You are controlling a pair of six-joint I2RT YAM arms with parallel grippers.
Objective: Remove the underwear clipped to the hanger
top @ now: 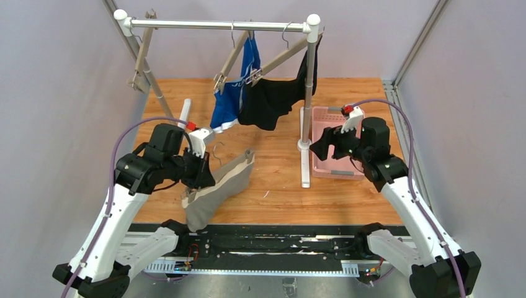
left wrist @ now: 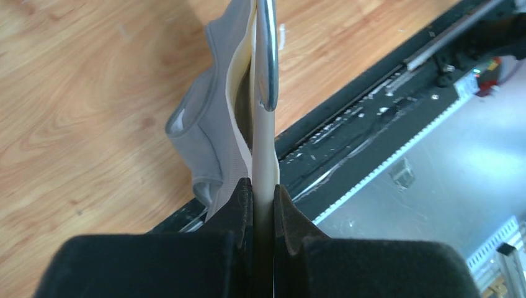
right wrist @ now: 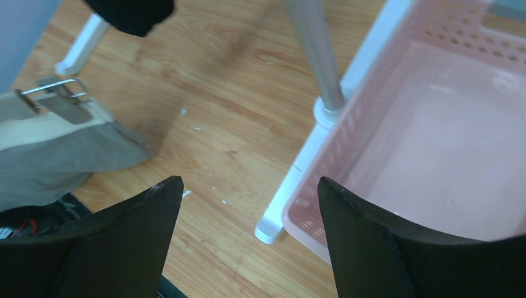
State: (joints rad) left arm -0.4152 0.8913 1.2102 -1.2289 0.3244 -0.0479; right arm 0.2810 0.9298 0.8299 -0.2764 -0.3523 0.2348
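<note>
The grey underwear (top: pixel 214 194) hangs from a cream hanger (top: pixel 234 166) held low over the table's near edge. My left gripper (top: pixel 203 171) is shut on that hanger's bar (left wrist: pixel 263 149), just below its metal hook (left wrist: pixel 267 56), and the grey underwear (left wrist: pixel 201 127) drapes to its left. The blue underwear (top: pixel 232 99) and the black underwear (top: pixel 273 100) are still clipped to hangers on the rail (top: pixel 217 25). My right gripper (top: pixel 319 146) is open and holds nothing. It hovers (right wrist: pixel 250 186) over the pink basket's rim beside the rack's foot. The grey underwear (right wrist: pixel 49 161) and its hanger's clip (right wrist: pixel 59 99) lie off to its left.
A pink basket (top: pixel 329 127) stands at the right of the rack post (top: pixel 306 105), and its rim (right wrist: pixel 347 133) sits close under my right fingers. Another hanger (top: pixel 141 62) hangs bare at the rail's left end. The rack's white foot (right wrist: pixel 279 205) lies along the basket.
</note>
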